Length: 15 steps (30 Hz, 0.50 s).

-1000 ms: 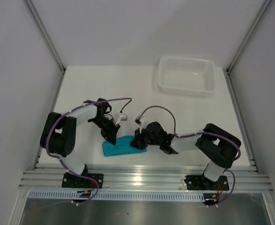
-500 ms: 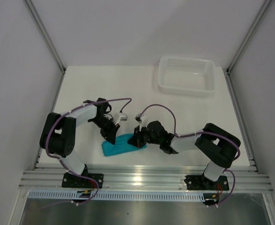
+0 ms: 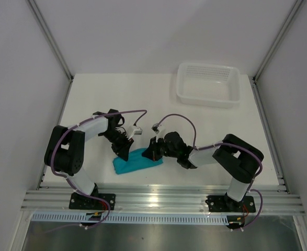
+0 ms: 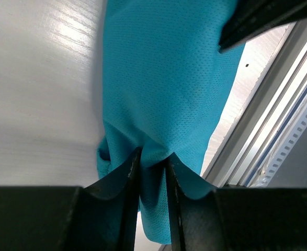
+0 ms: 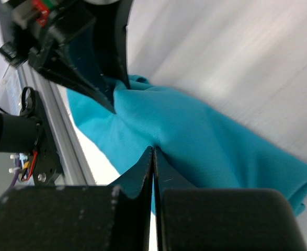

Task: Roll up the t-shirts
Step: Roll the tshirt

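The teal t-shirt (image 3: pixel 135 163) lies bunched into a short narrow band near the table's front edge. My left gripper (image 3: pixel 123 153) stands over its left part. In the left wrist view its fingers are shut on a raised fold of the t-shirt (image 4: pixel 163 94), at the left gripper (image 4: pixel 153 157). My right gripper (image 3: pixel 152 156) sits at the band's right part. In the right wrist view the right gripper (image 5: pixel 153 150) is shut, its tips pinching a pucker of the t-shirt (image 5: pixel 205 136). The two grippers are close together.
A white plastic basket (image 3: pixel 205 99) stands at the back right of the table. The aluminium rail (image 3: pixel 163 198) runs just in front of the t-shirt. White walls close in the table on both sides.
My right gripper has edged a little away from the front edge, drawing the t-shirt's right end with it. The left gripper has stayed in place.
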### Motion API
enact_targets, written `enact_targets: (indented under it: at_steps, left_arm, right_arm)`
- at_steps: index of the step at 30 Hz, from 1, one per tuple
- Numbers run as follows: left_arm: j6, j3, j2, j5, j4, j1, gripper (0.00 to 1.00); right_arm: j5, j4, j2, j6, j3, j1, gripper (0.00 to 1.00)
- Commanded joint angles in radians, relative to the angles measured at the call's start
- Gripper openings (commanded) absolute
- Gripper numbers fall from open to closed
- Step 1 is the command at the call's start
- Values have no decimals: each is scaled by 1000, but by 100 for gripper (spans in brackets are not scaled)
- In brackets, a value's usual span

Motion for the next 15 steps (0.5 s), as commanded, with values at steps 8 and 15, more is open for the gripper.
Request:
enact_targets:
  at_steps: [8, 15]
  left_arm:
    - [25, 17, -26, -35, 9, 9, 28]
    - [29, 14, -25, -39, 11, 9, 28]
  right_arm:
    - [-21, 130, 63, 77, 49, -30, 1]
    - [-48, 137, 69, 71, 93, -22, 0]
